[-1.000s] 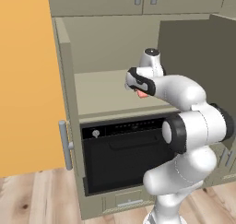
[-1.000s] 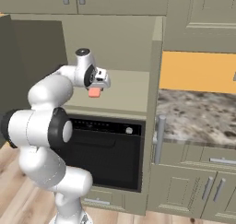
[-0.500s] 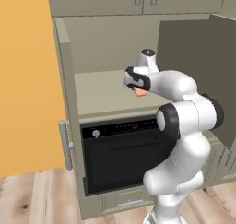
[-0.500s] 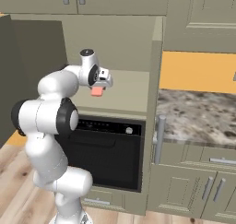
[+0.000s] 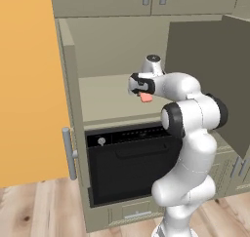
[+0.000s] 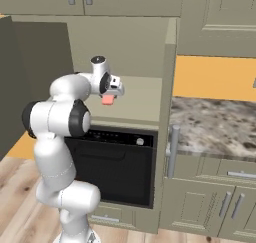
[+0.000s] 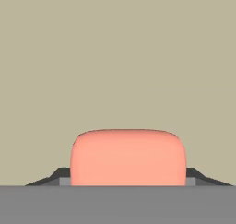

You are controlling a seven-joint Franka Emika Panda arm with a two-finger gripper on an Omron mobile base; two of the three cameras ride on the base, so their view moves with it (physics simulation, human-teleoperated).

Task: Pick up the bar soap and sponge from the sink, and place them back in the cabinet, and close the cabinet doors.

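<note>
Soap was pinched in the gripper — held just above the beige shelf inside the open cabinet, over the black oven — doors wide open.

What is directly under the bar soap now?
The bar soap, held in the gripper, hangs above the cabinet's beige shelf, apart from it. The hand view shows plain beige beyond the soap.
</note>
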